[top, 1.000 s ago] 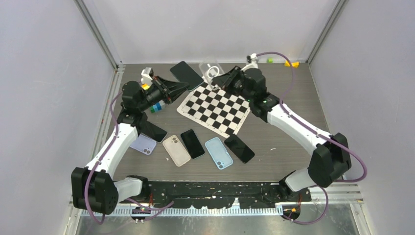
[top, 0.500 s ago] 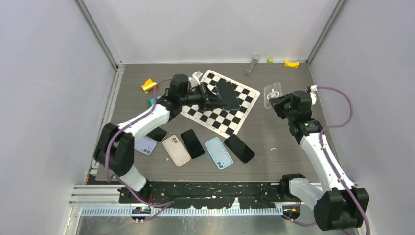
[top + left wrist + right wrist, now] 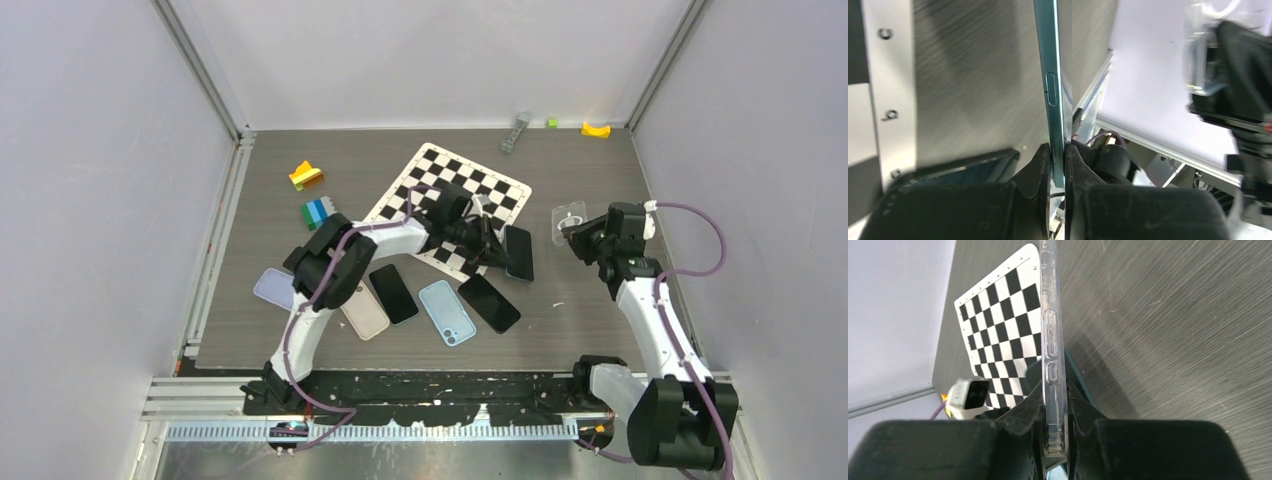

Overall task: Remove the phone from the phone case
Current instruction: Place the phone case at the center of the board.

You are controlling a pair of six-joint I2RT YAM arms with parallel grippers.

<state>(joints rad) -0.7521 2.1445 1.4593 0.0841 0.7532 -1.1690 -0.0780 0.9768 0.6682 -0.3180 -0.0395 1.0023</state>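
Both arms are built to one pattern: white, tapered link shells are joined by black, rounded joint housings. This two-tone scheme is used on the left arm (image 3: 330,262) and the right arm (image 3: 650,315) alike, and the wrist sections are finished in black. A left purple cable (image 3: 289,340) is routed along the outside of the left arm in loose loops. A right purple cable (image 3: 690,208) is looped clear of the right arm at the wrist. The left gripper (image 3: 1058,150) is fitted with two matte black fingers (image 3: 1040,167), finely grained, with rounded, tapering tips. The right gripper (image 3: 1054,390) is fitted with fingers (image 3: 1023,412) of the same finish.
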